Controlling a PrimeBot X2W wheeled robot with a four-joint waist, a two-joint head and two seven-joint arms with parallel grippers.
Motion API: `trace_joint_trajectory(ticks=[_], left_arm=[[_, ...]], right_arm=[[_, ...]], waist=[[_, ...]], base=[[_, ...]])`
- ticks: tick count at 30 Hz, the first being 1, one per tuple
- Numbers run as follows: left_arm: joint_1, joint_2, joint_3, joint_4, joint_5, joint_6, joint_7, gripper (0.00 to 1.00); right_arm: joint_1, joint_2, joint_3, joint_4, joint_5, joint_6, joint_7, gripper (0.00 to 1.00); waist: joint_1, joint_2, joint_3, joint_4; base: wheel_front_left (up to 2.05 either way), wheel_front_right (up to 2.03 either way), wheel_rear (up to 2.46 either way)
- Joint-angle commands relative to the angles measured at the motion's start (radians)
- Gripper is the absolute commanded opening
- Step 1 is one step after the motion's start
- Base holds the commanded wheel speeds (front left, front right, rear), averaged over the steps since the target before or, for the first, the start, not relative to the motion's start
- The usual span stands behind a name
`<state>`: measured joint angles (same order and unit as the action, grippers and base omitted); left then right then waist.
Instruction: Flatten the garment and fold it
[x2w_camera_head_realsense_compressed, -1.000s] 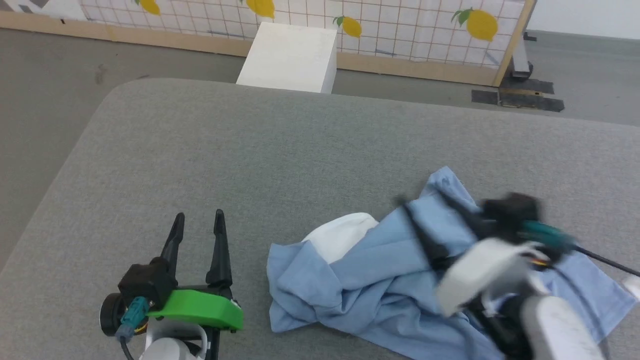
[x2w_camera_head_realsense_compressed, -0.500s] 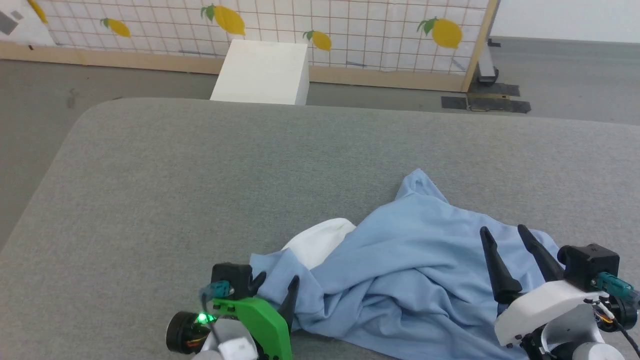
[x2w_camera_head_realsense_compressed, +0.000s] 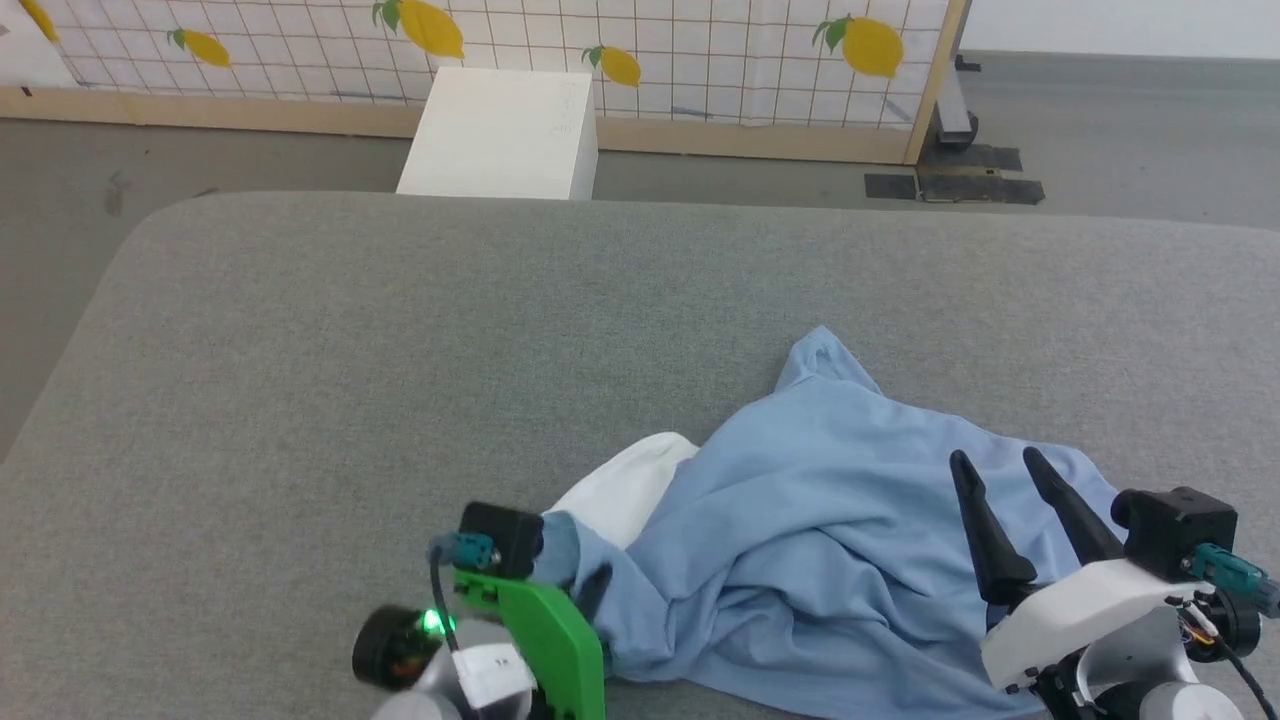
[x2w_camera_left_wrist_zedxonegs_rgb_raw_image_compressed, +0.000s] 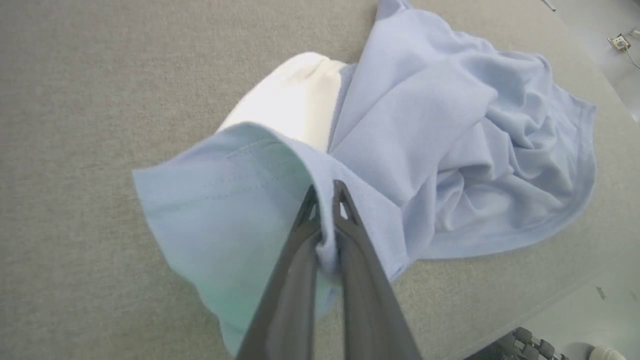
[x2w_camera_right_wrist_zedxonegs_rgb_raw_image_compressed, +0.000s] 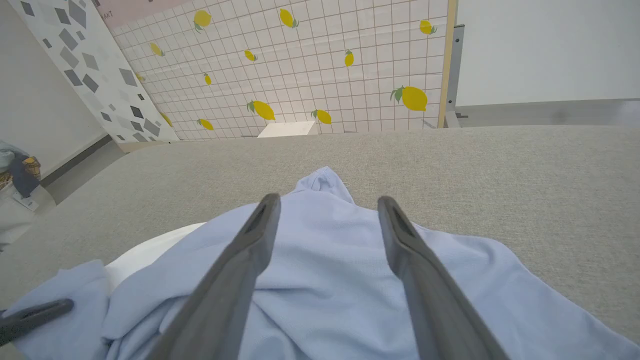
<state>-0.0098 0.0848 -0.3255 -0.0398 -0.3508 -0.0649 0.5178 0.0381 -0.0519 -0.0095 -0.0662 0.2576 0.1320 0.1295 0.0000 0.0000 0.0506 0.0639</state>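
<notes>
The garment (x2w_camera_head_realsense_compressed: 820, 540), a light blue shirt with a white part (x2w_camera_head_realsense_compressed: 625, 490) showing at its left, lies crumpled on the near right of the table. My left gripper (x2w_camera_head_realsense_compressed: 580, 575) is at the garment's left edge, shut on a fold of blue cloth. In the left wrist view the fingertips (x2w_camera_left_wrist_zedxonegs_rgb_raw_image_compressed: 325, 189) pinch that fold, and the garment (x2w_camera_left_wrist_zedxonegs_rgb_raw_image_compressed: 450, 125) spreads beyond them. My right gripper (x2w_camera_head_realsense_compressed: 995, 458) hovers open over the garment's right side. Nothing sits between its spread fingers (x2w_camera_right_wrist_zedxonegs_rgb_raw_image_compressed: 327, 201) above the cloth (x2w_camera_right_wrist_zedxonegs_rgb_raw_image_compressed: 325, 280).
The grey padded table (x2w_camera_head_realsense_compressed: 400, 350) stretches far to the left and back. Behind it stand a white box (x2w_camera_head_realsense_compressed: 500, 135) and a lemon-patterned tiled panel (x2w_camera_head_realsense_compressed: 700, 50) on the floor. The table's near edge (x2w_camera_left_wrist_zedxonegs_rgb_raw_image_compressed: 565, 300) runs close to the garment.
My left gripper moved right to the garment's left edge and closed on a fold of it. The right arm drew back to the lower right, still open. The camera shifted.
</notes>
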Motion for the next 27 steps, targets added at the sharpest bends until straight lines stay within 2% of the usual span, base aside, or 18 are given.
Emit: trace_joint_trajectory(ticks=[1, 9, 15, 20, 24, 27], left_arm=[[-0.048, 0.001, 0.005, 0.003, -0.006, -0.011, -0.04, 0.0], [-0.38, -0.022, -0.017, 0.198, 0.009, -0.044, -0.279, 0.0], [-0.568, -0.033, -0.02, 0.307, -0.034, -0.033, -0.491, 0.0], [-0.518, -0.028, 0.014, 0.326, -0.081, 0.001, -0.56, 0.0], [-0.366, 0.024, 0.066, 0.307, -0.109, 0.047, -0.545, 0.0], [-0.218, 0.066, 0.116, 0.267, -0.135, 0.098, -0.517, 0.0]], right_arm=[[-0.018, 0.002, -0.001, 0.004, 0.01, -0.001, -0.011, 1.0], [-0.052, 0.002, 0.006, 0.016, 0.017, -0.001, -0.017, 1.0], [-0.062, 0.002, 0.013, 0.032, 0.026, -0.001, -0.023, 1.0], [-0.05, 0.002, 0.003, 0.04, 0.025, -0.001, -0.023, 1.0], [-0.04, 0.002, -0.005, 0.035, 0.024, -0.001, -0.018, 1.0], [-0.04, 0.002, -0.006, 0.027, 0.021, -0.001, -0.01, 1.0]], waist=[[0.0, 0.0, 0.005, 0.003], [0.0, 0.0, 0.027, -0.001], [0.0, 0.0, 0.038, -0.02], [0.0, 0.0, 0.041, -0.007], [0.0, 0.0, 0.043, 0.024], [0.0, 0.0, 0.045, 0.054]], base=[[0.0, 0.0, 0.0], [0.0, 0.0, 0.0], [0.0, 0.0, 0.0], [0.0, 0.0, 0.0], [0.0, 0.0, 0.0], [0.0, 0.0, 0.0]])
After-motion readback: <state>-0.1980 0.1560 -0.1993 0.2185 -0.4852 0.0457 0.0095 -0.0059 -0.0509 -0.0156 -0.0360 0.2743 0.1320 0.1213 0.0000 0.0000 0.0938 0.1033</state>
